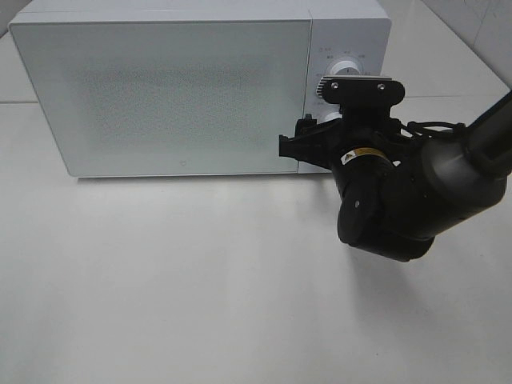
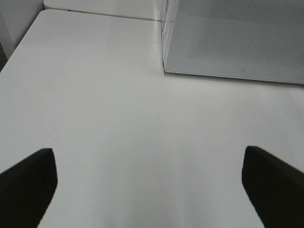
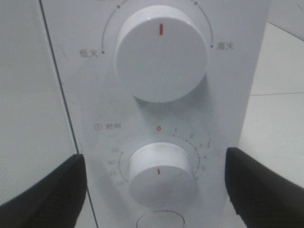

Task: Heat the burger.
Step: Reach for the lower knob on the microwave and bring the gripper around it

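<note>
The burger is not in view in any frame. The white microwave (image 1: pixel 184 88) stands at the back of the table with its frosted door (image 2: pixel 237 38) closed. My right gripper (image 1: pixel 308 140) is up against the control panel. In the right wrist view the right gripper (image 3: pixel 154 185) is open, with its dark fingers (image 3: pixel 42 190) on either side of the lower timer knob (image 3: pixel 161 173) and a gap to each. The upper power knob (image 3: pixel 161 52) sits above it. My left gripper (image 2: pixel 152 190) is open over bare table and holds nothing.
The white table (image 1: pixel 200 280) spreads out in front of the microwave. The right arm's bulky black wrist (image 1: pixel 392 200) hangs over the table's right side. A table edge and seam (image 2: pixel 95 12) run to the left of the microwave.
</note>
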Controlling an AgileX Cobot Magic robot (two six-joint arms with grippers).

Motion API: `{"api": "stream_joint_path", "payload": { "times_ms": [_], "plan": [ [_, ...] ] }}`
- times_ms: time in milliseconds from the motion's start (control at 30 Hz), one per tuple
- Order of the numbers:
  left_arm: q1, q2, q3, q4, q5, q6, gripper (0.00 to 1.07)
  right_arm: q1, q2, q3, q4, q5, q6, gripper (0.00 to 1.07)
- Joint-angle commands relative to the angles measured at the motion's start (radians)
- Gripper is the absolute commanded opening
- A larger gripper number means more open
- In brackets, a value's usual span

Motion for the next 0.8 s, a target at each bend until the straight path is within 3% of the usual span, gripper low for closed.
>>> {"api": "stream_joint_path", "payload": {
  "times_ms": [33,700,800],
  "plan": [
    [0.002,-0.018,0.003,-0.004,-0.014,-0.003,0.98,-0.013,0.017,-0.022,-0.026,0.013,0.025,0.76],
    [0.002,-0.017,0.003,-0.004,-0.014,-0.003,0.98,-0.037,0.041,-0.043,-0.064,-0.012,0.051,0.76],
    [0.002,-0.017,0.003,-0.004,-0.014,-0.003,0.98,-0.037,0.041,-0.043,-0.064,-0.017,0.051,0.70]
  ]
}}
